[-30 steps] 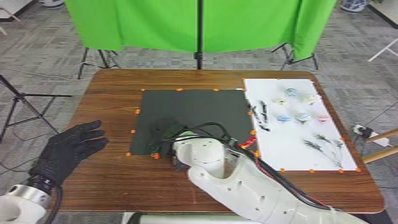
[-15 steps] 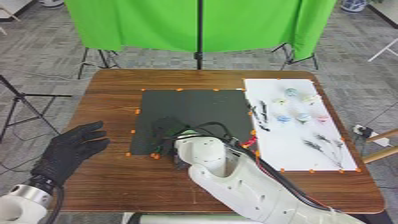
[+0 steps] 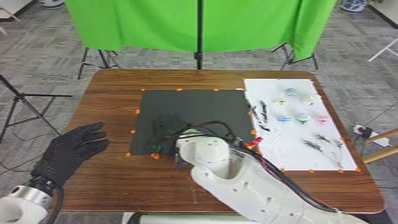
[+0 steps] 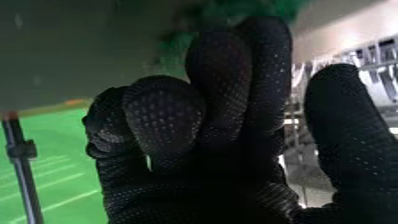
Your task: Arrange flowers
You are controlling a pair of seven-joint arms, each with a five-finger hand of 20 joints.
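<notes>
Loosely, the fingers of my right hand [image 4: 218, 192] sit together, some bent, thumb apart; beyond their tips is greenery [image 4: 213, 11], presumably a leafy sprig for the black mat [image 3: 195, 105]; flower heads [image 3: 302, 118] lie on the white sheet [image 3: 282, 152], likely spread out for easy picking.

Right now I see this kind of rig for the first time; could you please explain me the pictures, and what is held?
This is a robot with two white arms at a brown table. One picture looks down from its head; the other comes from its right wrist, so the black-gloved right hand looks large there. That hand is over a dark mat, near something green and leafy; I cannot tell if it holds this. The left hand is open and empty. On the white sheet lie pale flowers and dark sprigs.
</notes>
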